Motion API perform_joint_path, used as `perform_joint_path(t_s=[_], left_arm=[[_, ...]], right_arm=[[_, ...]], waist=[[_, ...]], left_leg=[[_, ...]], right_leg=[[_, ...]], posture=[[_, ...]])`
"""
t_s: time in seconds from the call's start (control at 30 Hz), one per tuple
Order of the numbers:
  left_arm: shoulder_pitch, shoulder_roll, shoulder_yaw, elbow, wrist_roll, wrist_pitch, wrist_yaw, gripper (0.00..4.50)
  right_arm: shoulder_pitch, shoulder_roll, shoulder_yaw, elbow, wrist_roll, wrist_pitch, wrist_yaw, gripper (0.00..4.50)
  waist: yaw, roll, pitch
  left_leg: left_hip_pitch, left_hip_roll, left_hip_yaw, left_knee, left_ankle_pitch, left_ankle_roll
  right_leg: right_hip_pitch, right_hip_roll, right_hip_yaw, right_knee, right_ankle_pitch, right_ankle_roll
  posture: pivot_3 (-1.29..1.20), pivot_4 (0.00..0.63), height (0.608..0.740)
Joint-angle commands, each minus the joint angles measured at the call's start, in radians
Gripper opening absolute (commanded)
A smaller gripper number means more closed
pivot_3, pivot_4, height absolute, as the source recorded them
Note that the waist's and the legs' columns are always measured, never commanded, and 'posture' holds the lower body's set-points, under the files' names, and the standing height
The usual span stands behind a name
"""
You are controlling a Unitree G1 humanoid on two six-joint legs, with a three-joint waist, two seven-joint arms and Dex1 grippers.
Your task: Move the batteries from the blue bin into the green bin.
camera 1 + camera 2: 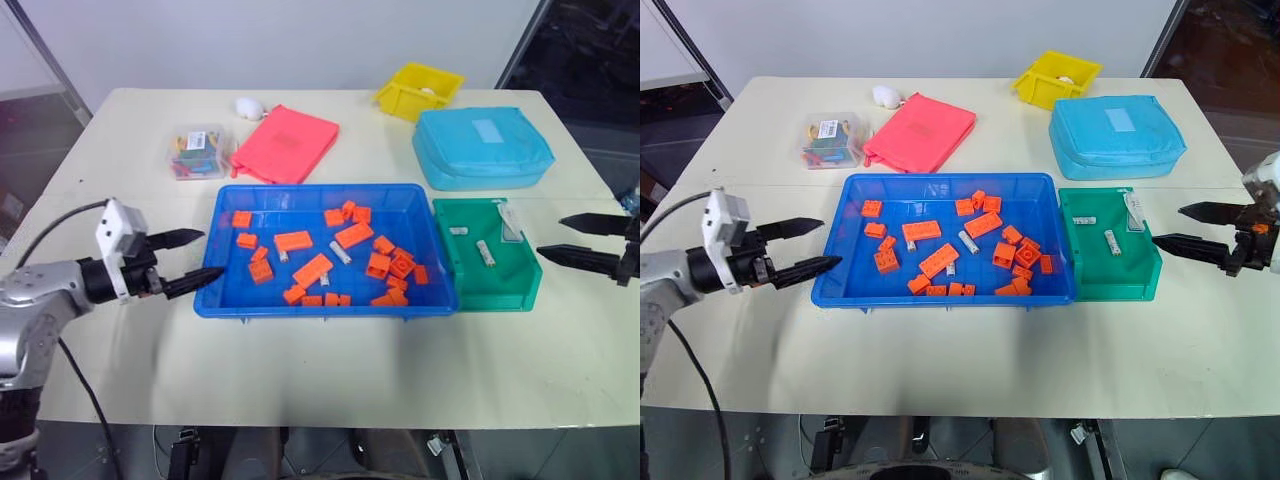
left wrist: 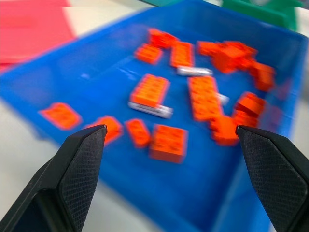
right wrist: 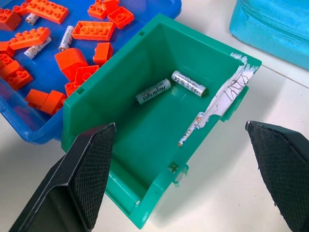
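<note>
The blue bin [image 1: 320, 189] lies mid-table, holding several orange bricks [image 1: 312, 268] and loose batteries [image 1: 341, 253] [image 3: 66, 37] scattered among them. The green bin [image 1: 523, 291] touches its right side, and two batteries [image 1: 487, 253] [image 3: 153, 91] lie on its floor. My left gripper [image 1: 210, 254] hangs open and empty just outside the blue bin's left wall, pointing toward it. In the left wrist view, the left gripper [image 2: 169, 130] frames bricks and a battery [image 2: 150, 109]. My right gripper [image 1: 549, 235] is open and empty, just right of the green bin and pointing at it. The right wrist view has the right gripper [image 3: 179, 125] spread over the green bin.
Behind the bins lie a pink pouch [image 1: 287, 143], a light-blue zippered case [image 1: 482, 147], a yellow bin [image 1: 417, 90], a clear box of coloured pieces [image 1: 200, 151] and a small white object [image 1: 249, 107]. A torn paper label [image 3: 227, 92] hangs on the green bin's wall.
</note>
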Motion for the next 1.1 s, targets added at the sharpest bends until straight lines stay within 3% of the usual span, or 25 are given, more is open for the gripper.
perform_joint_path(t_s=[0.03, 0.83, 1.1], left_arm=[[-0.004, 0.02, 0.006, -0.04, -0.028, 0.027, -0.018, 4.5], [-0.096, 0.002, -0.006, 0.007, 0.011, 0.006, 0.011, 4.5], [-0.113, -0.007, -0.007, 0.011, 0.013, 0.006, 0.02, 4.5]], right_arm=[[-0.003, -0.007, -0.048, -0.022, 0.019, -0.009, -0.006, 4.43], [-0.042, -0.024, -0.027, 0.004, 0.007, -0.028, -0.017, 4.43], [-0.151, -0.005, 0.042, 0.013, 0.002, -0.037, -0.029, 4.43]], waist=[[0.0, 0.0, 0.0], [-0.001, 0.0, 0.0], [-0.003, 0.0, 0.0]], left_leg=[[0.0, 0.0, 0.0, 0.0, 0.0, 0.0], [0.001, -0.001, 0.0, 0.003, 0.0, 0.0], [0.001, -0.001, 0.0, 0.003, 0.0, 0.0]], right_leg=[[0.0, 0.0, 0.0, 0.001, 0.0, 0.0], [-0.002, 0.0, 0.0, 0.009, 0.0, 0.0], [-0.002, 0.001, 0.001, 0.009, 0.0, 0.0]], posture=[[0.0, 0.15, 0.74], [0.0, 0.15, 0.74], [0.0, 0.15, 0.74]])
